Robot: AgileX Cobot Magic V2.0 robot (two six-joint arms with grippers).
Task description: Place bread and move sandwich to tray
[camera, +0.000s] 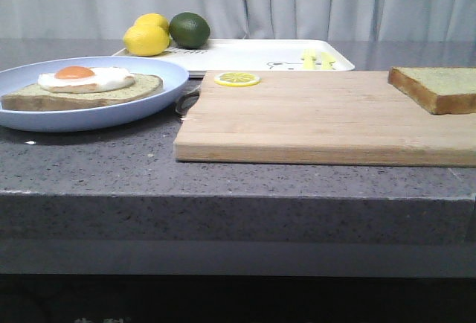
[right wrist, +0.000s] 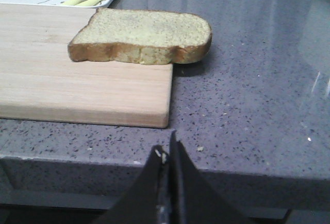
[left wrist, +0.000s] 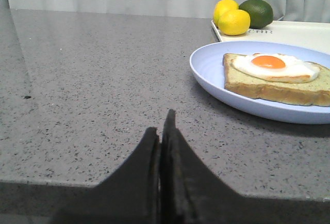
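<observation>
The plain bread (camera: 437,88) lies on the right end of the wooden cutting board (camera: 312,118), overhanging its edge; it also shows in the right wrist view (right wrist: 142,37). The sandwich (camera: 85,85), bread with a fried egg, sits on a round pale-blue plate (camera: 160,100) at the left, and shows in the left wrist view (left wrist: 276,77). The white tray (camera: 260,55) lies behind the board. My left gripper (left wrist: 162,126) is shut and empty at the table's front edge, left of the plate (left wrist: 211,74). My right gripper (right wrist: 167,149) is shut and empty at the front edge, near the board's corner. Neither gripper shows in the front view.
Two lemons (camera: 147,36) and an avocado (camera: 190,30) sit at the tray's left end. A lemon slice (camera: 236,79) lies on the board's far left corner. Grey speckled counter (camera: 89,167) runs in front; a curtain hangs behind.
</observation>
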